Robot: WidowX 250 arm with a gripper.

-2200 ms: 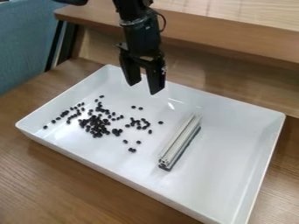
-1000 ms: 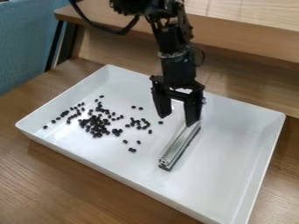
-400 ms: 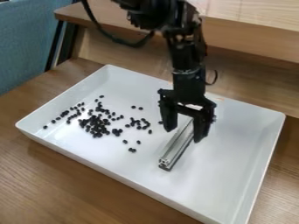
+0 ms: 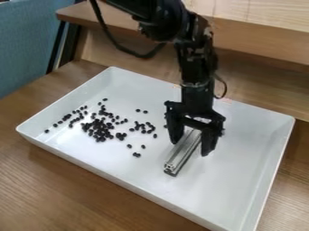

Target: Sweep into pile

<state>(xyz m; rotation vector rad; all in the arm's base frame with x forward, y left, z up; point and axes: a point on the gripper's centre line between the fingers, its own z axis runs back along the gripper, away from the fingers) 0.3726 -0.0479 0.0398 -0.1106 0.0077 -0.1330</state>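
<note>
The black gripper (image 4: 190, 148) is over the right-centre of the white tray (image 4: 241, 189), open, with one finger on each side of the silver metal bar (image 4: 179, 158). The bar lies slantwise on the tray floor, its near end pointing toward the lower left and its far part partly hidden behind the gripper. Gaps remain between the fingers and the bar. Left of the bar, small black beans (image 4: 100, 130) are spread over the tray, densest at left-centre, with a few stray ones closer to the bar.
Raised walls surround the tray, which stands on a brown wooden table (image 4: 72, 189). Behind it rises a wooden ledge (image 4: 265, 45). A blue fabric surface (image 4: 27, 45) is at the upper left.
From above the tray's back, the gripper has moved right, toward the camera and down, until its fingers straddle the bar. The bar and beans have stayed in place.
</note>
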